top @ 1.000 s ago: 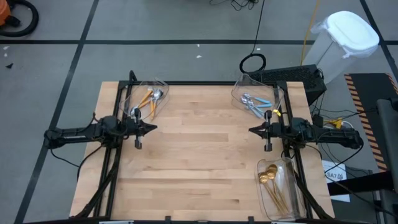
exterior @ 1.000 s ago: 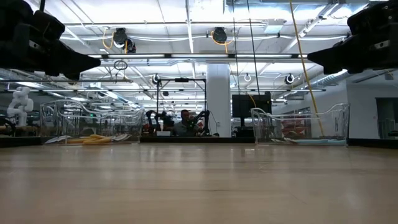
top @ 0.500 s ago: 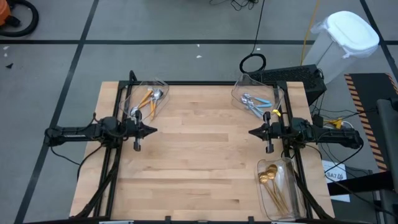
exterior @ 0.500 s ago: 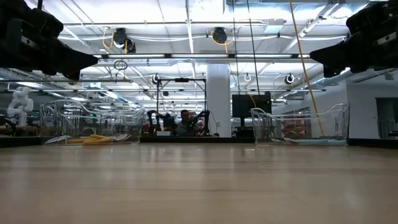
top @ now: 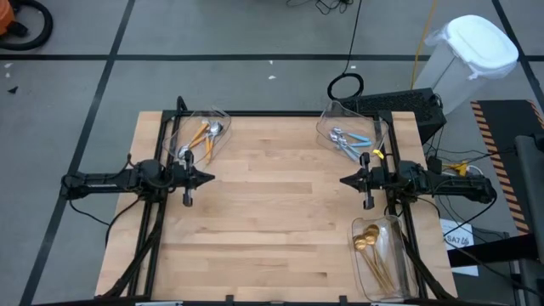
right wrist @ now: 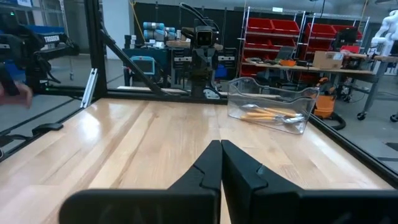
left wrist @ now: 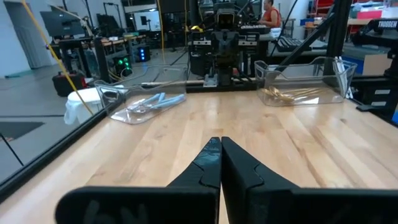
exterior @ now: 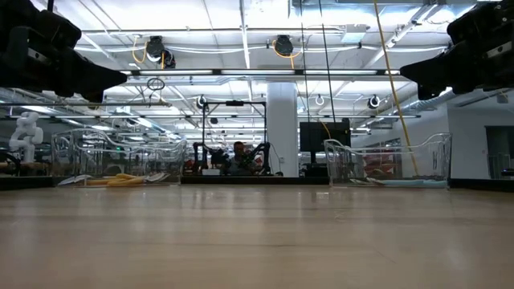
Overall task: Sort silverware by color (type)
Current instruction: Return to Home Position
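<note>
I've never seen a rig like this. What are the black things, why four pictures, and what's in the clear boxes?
It's a robot: a left arm and a right arm at a wooden table, each ending in a two-finger gripper, its hand. One picture looks straight down from above; one looks level across the tabletop; two come from cameras on the wrists, looking past each arm's own fingers. From above, the left gripper hangs over the table's left side and the right gripper over its right side, pointing at each other. Both are shut and hold nothing. The spoons lie sorted in clear bins: the top-left bin has orange-handled spoons, the top-right bin blue-handled spoons, the lower-right bin gold spoons.
</note>
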Robot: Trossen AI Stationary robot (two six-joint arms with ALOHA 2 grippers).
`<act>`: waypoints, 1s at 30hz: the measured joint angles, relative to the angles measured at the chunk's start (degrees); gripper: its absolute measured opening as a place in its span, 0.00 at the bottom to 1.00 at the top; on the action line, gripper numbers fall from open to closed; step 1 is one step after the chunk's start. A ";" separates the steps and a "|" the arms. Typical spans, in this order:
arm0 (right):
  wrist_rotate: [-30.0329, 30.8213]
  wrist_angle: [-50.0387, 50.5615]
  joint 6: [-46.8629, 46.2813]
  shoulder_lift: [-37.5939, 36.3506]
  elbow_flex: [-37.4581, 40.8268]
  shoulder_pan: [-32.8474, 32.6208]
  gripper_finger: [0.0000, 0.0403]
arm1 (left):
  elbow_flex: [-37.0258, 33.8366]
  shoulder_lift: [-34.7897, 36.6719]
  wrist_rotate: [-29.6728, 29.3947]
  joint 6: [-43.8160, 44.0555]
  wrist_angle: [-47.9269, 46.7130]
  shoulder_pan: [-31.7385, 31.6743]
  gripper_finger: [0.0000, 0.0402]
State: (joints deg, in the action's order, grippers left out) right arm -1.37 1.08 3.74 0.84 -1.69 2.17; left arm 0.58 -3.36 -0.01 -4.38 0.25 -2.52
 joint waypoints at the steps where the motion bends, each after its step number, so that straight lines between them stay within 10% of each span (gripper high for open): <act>1: 0.00 0.00 0.01 0.00 0.00 0.00 0.00 | 0.00 0.00 0.00 0.34 0.00 0.00 0.01; 30: 0.00 -0.02 -0.04 0.00 0.00 0.00 0.01 | 0.00 0.00 -0.04 0.35 0.00 0.00 0.01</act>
State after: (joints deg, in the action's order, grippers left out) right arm -1.37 1.06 3.70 0.84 -1.69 2.17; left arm 0.58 -3.36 -0.05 -4.03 0.25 -2.52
